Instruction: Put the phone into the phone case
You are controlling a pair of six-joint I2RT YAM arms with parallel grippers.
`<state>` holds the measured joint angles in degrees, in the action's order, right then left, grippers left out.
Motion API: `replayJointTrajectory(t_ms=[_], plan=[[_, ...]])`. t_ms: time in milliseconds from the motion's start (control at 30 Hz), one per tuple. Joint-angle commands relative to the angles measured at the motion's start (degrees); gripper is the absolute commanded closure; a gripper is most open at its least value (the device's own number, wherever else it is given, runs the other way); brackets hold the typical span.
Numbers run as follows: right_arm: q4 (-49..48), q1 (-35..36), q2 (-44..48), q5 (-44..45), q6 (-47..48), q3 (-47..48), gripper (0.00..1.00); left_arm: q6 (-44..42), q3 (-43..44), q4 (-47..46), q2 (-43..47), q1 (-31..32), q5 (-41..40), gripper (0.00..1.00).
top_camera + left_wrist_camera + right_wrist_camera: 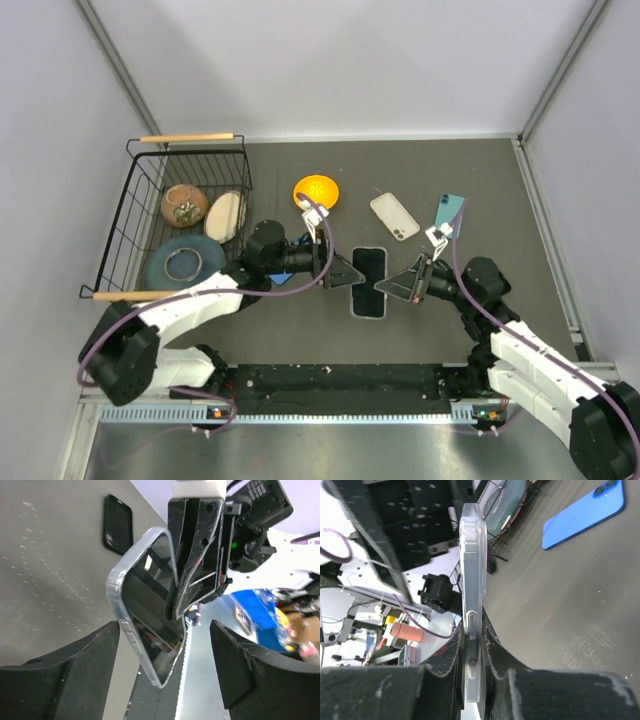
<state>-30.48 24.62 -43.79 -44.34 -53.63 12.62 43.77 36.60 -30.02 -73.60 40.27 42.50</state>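
The right pincer (pixel 471 652) is clamped shut on the transparent, colourless plastic phone case (pixel 472 580), with one finger on each face. The slim phone with the glossy black screen (pixel 147 607) appears to lie inside the case, mid-table between the arms. The left pincer (pixel 164 637) gapes wide, holding nothing, with the case between its fingers.

It should probably press the rim home gently, corner by corner, without twisting.

The left wrist view shows the screen, while the right wrist view shows only the edge above the dark grey table (pixel 570 605).

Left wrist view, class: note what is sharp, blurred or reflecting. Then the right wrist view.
Left wrist view: fingers of the left gripper blur below; the phone case has a sharp rim, the phone mirrors surroundings. Right wrist view: right gripper soft, case edge crisp.
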Motion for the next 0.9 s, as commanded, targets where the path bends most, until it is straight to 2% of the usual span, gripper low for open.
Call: replayJointTrajectory(t_ms=[0,167,333,400,533,700,867], plan=[[1.29,0.16,-1.72,4.07,2.90,2.84,1.00,-13.24,5.31,14.97,8.46,0.16,-11.27,0.16],[2.44,0.25,-9.81,5.49,4.06,6.09,1.00,-20.64,11.47,33.31,14.70,0.16,-19.20,0.11],[0.95,0.25,-20.53,7.60,5.81,9.17,1.00,-25.40,15.87,43.01,19.98,0.16,-27.54,0.07],[1.21,0.16,-27.12,7.16,6.60,11.80,1.00,-25.84,17.96,49.49,21.13,0.16,-34.04,0.03],[-0.18,0.16,-36.00,7.68,6.52,14.62,1.00,-27.07,20.70,56.63,21.31,0.16,-37.75,0.02],[5.07,0.16,-44.87,9.71,8.62,18.05,0.99,-28.30,20.44,59.90,21.48,0.25,-41.26,0.02],[9.81,0.08,-47.26,13.56,10.12,18.93,0.92,-30.14,20.44,60.95,21.05,0.16,-41.18,0.02]])
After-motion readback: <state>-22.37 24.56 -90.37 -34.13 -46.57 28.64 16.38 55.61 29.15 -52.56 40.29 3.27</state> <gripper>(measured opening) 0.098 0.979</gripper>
